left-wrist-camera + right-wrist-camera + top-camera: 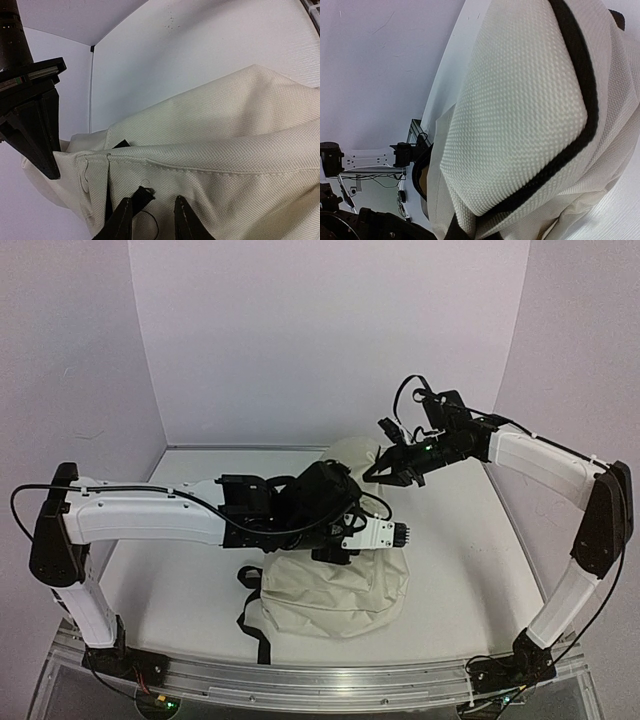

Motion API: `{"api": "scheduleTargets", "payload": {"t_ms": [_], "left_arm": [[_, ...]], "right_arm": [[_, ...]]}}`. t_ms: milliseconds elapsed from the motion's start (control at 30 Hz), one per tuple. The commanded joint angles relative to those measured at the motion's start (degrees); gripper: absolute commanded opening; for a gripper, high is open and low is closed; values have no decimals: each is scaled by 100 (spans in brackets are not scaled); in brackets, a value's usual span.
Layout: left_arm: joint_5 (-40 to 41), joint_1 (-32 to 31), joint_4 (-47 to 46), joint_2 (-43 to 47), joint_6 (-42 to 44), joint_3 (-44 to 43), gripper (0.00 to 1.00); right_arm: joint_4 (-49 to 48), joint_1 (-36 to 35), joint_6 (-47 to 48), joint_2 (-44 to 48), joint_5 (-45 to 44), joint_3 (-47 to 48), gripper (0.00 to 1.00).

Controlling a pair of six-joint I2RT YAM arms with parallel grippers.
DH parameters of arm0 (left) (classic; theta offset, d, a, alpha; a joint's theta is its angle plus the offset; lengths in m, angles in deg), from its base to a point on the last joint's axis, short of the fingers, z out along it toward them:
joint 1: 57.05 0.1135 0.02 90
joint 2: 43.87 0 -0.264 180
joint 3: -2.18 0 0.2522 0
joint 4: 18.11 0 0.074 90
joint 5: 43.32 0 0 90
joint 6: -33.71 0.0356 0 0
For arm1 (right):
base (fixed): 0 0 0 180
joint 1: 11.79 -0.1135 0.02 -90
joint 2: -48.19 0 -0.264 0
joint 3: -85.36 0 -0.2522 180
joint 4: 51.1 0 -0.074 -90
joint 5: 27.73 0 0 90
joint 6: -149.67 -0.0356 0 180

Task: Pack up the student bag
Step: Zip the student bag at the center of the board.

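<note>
Cream student bag point(330, 595) at table point(180, 565) centre; left gripper point(155, 202) jaws narrowly parted about a black tab point(143, 192), right gripper point(385, 472) at 1 o'clock, jaws' state indiscernible; slack fabric may let the tab slip free.

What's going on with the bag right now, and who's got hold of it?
The right gripper seems to be pinching the top of the student bag, holding that end up while the rest lies on the table. The left gripper reaches across the bag, its fingers apart at a seam, beside a small black tab. Nothing to pack is in view.
</note>
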Motion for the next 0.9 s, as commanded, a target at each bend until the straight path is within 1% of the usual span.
{"api": "scheduleTargets", "payload": {"t_ms": [0,133,267,333,400,533,633,667,867], "left_arm": [[274,-21,-289,-89,165,-197,27],[501,-13,-513,-101,225,-242,23],[612,-17,-644,-119,290,-247,26],[662,-15,-630,-164,317,-269,25],[693,-9,-603,-208,341,-287,22],[669,-5,-567,-166,242,-263,11],[765,-10,-905,45,-15,-92,2],[811,-11,-1034,138,-146,-9,0],[1066,14,-1844,732,-1087,574,0]], "right_arm": [[-823,-68,-13,487,460,183,0],[-830,-80,-4,513,439,172,0],[-837,-91,-13,489,455,187,0],[-835,-95,-13,474,456,185,0],[-835,-95,-12,473,458,188,0],[-835,-91,24,484,430,202,0],[-826,-94,107,493,386,177,0],[-826,-96,137,504,356,158,0],[-752,-55,354,559,193,193,0]]}}
